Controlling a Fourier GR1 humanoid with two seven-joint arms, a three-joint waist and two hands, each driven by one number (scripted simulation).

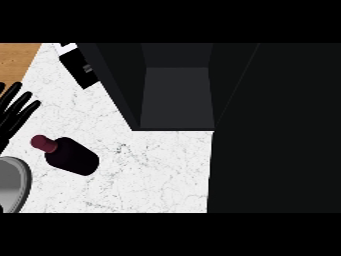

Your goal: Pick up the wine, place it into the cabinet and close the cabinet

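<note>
White marbled bench [151, 170] fills the middle; wooden strip [7, 57] at top left corner; small black-and-white box [79, 67] lying beside it, near the top edge.

The counter [151, 170] is white marble with fine grey veining and specks. On it, left of the cabinet [174, 95], lies the wine [68, 154]: a near-black bottle body with a dark maroon cap. The cabinet is black outside and charcoal grey inside. At the cabinet's upper left, a strip of warm orange-brown wood [7, 60] shows grain. A small black box [81, 67] beside the cabinet carries a white edge. The left hand [3, 115], farther left, is glossy black.
</note>
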